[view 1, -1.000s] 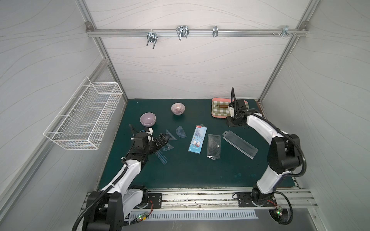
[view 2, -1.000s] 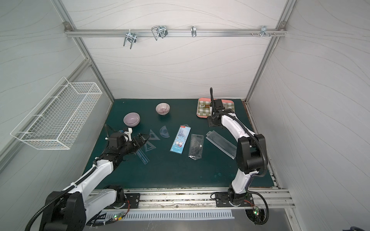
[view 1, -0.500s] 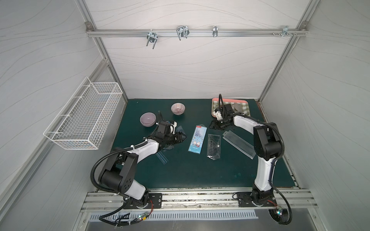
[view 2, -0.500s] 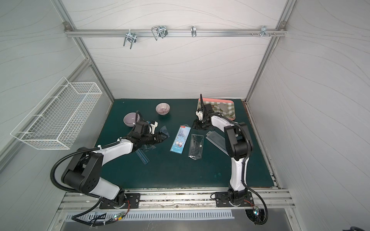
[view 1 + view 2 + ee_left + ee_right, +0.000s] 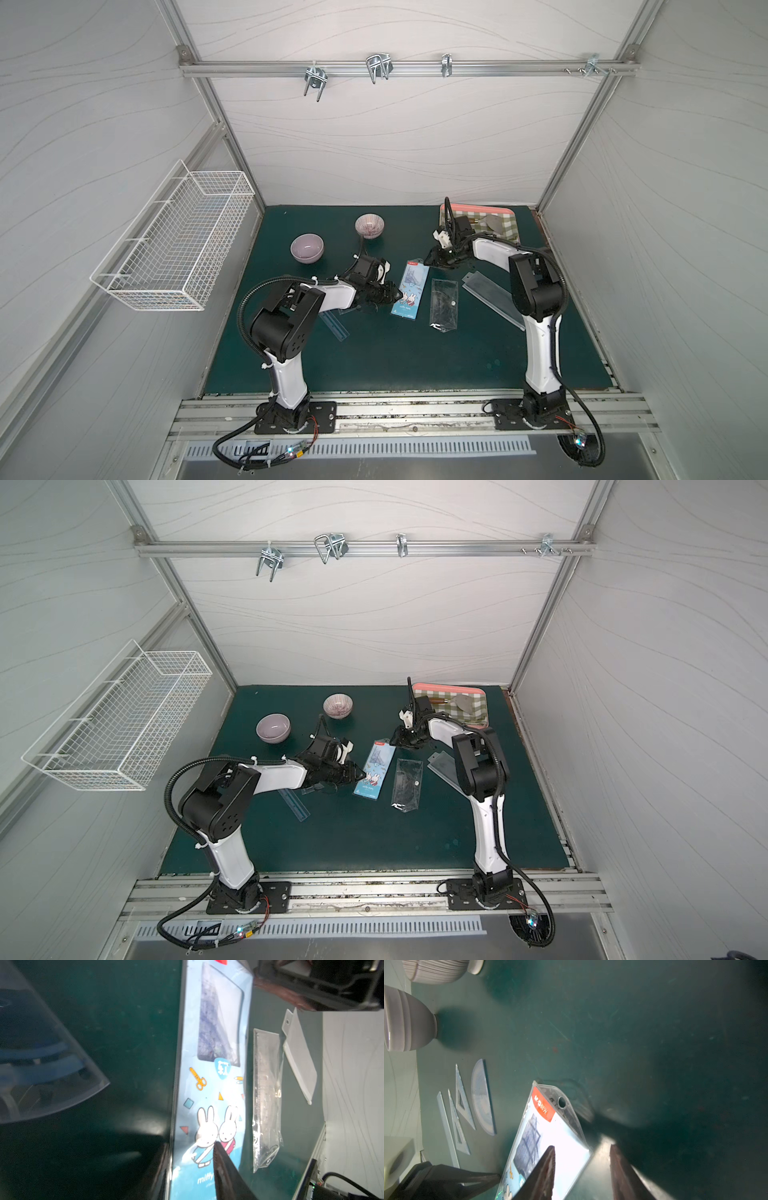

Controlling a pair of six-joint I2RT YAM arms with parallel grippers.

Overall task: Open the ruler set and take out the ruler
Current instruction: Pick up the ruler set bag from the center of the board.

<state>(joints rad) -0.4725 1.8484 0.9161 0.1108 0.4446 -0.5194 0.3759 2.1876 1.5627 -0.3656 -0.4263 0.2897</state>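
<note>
Left wrist view gives me the clearest look at the ruler set (image 5: 209, 1095). It is a pale blue packet printed with two rabbits, lying flat on the green table (image 5: 374, 361), and ruler shapes show through its clear window. The left pincer (image 5: 191, 1147) is at the rabbit end. One finger (image 5: 224, 1167) lies over the print and the other sits just off the packet's long edge. The jaws stand apart, so I read it as released, with nothing clamped between them.

From the right wrist view, the right pincer (image 5: 582, 1147) is at the packet's other end, by the red label and hang hole. One finger (image 5: 548, 1167) is over the packet (image 5: 550, 1136) and the other is over bare table. Those jaws are also parted, with no grasp that I can see.

Both top views show the packet (image 5: 410, 293) (image 5: 374, 773) near the middle of the table. The left pincer (image 5: 397, 296) and right pincer (image 5: 430, 262) meet it from opposite ends.

Just beside the packet lies a clear pouch (image 5: 444, 305), then a frosted sleeve (image 5: 492, 297). Loose pieces lie on the left arm's side:
- a protractor (image 5: 482, 1099)
- two set squares (image 5: 464, 1101)
- a straight ruler (image 5: 334, 328)

Farther back are a lilac bowl (image 5: 306, 248), a striped bowl (image 5: 369, 226) and a checked tray (image 5: 478, 208).
</note>
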